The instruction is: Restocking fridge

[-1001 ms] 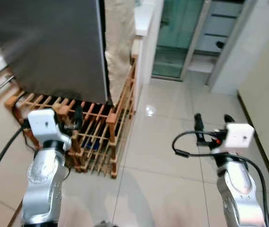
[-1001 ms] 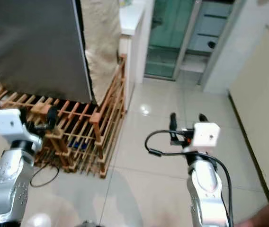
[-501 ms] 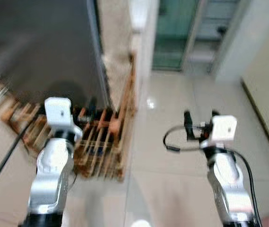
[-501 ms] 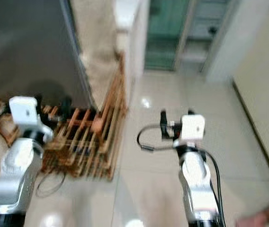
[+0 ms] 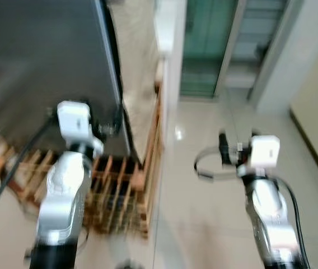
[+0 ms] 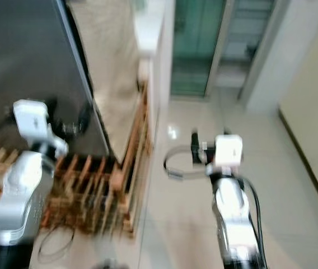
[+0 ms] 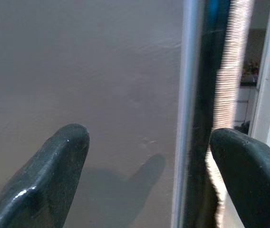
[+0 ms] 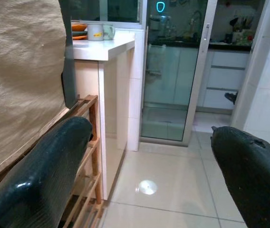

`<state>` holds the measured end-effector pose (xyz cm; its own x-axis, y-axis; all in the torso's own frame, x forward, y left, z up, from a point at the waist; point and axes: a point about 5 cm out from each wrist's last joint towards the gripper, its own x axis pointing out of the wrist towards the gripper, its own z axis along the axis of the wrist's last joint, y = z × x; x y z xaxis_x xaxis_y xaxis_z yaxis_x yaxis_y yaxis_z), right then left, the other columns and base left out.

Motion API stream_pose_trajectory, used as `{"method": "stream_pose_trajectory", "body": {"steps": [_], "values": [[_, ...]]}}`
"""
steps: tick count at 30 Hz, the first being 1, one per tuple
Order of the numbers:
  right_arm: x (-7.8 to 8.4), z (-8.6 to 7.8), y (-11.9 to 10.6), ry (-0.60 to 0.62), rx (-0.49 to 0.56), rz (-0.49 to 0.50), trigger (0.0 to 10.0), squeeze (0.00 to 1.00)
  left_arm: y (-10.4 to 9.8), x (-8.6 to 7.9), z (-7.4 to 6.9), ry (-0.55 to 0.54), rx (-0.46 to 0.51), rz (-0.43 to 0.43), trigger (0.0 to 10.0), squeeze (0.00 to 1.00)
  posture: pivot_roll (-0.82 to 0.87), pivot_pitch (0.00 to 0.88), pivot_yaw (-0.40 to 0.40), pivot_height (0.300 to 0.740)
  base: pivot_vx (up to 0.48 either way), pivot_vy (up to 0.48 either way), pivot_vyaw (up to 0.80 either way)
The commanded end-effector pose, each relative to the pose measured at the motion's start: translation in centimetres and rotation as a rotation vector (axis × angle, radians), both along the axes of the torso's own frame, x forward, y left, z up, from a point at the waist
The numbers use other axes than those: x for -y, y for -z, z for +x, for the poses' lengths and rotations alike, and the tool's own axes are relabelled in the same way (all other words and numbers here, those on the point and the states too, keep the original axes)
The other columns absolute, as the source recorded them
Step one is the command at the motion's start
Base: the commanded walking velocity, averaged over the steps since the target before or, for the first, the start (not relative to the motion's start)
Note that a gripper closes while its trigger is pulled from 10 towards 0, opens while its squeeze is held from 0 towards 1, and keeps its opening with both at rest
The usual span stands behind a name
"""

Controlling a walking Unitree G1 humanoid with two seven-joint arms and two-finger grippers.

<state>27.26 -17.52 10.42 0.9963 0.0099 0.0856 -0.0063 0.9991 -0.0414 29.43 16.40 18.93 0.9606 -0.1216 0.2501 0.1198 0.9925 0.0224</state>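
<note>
Facing the tall grey metal fridge [image 5: 41,61] at far left, the left pincer [image 7: 149,156] gapes wide, empty, near its door edge; right pincer [image 8: 154,156] also wide, empty, above glossy tiled floor [image 5: 204,185].

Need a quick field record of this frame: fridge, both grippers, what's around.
fridge: dark grey door, shut, on the robot's left
left gripper: raised at the fridge door, fingers open and straddling the door's right edge
right gripper: held out over the tiled floor, fingers open, holding nothing
rack: wooden slatted rack at the foot of the fridge
counter: white counter with a mug on it
doorway: glass sliding door ahead
image quality: head views blurred
</note>
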Motion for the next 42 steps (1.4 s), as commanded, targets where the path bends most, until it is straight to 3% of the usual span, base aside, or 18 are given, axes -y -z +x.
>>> {"method": "stream_pose_trajectory", "body": {"steps": [1, 7, 11, 13, 18, 28, 42], "values": [[0.0, 0.2, -0.4, 0.002, 0.017, -0.007, 10.0, 0.0, 1.2, 0.2, 0.2, 0.001, -0.061, 0.059, 10.0, 0.0, -0.12, 0.0, 0.038, 0.74, 0.0, 0.0, 0.0], [-0.1, 0.5, -0.4, 0.001, 0.016, -0.007, 10.0, 0.0, 1.4, 0.1, 0.8, 0.022, -0.101, -0.009, 10.0, 0.0, -0.13, 0.0, 0.046, 0.74, 0.0, 0.0, 0.0], [-0.2, 0.6, -0.2, -0.002, 0.005, -0.008, 10.0, 0.0, 2.8, 2.4, 2.0, 0.116, -0.193, 0.081, 10.0, 0.0, -0.12, 0.0, 0.044, 0.74, 0.0, 0.0, 0.0], [-0.3, 0.8, -0.1, -0.009, 0.002, -0.009, 10.0, 0.0, 3.2, 3.0, 3.0, 0.114, -0.229, 0.07, 10.0, 0.0, -0.13, 0.0, 0.046, 0.74, 0.0, 0.0, 0.0], [-0.4, 0.9, -0.3, -0.014, 0.006, -0.014, 10.0, 0.0, 1.0, 3.8, 4.1, 0.136, -0.173, 0.006, 10.0, 0.0, -0.14, 0.0, 0.054, 0.74, 0.0, 0.0, 0.0], [-0.4, 0.6, -0.1, -0.011, -0.002, -0.017, 10.0, 0.0, -0.3, 5.3, 4.8, 0.161, -0.161, -0.053, 10.0, 0.0, -0.15, 0.0, 0.055, 0.74, 0.0, 0.0, 0.0], [-0.4, 0.8, 0.0, -0.011, -0.007, -0.019, 10.0, 0.0, -0.4, 4.8, 5.9, 0.058, -0.241, -0.164, 10.0, 0.0, -0.16, 0.0, 0.058, 0.74, 0.0, 0.0, 0.0]]}}
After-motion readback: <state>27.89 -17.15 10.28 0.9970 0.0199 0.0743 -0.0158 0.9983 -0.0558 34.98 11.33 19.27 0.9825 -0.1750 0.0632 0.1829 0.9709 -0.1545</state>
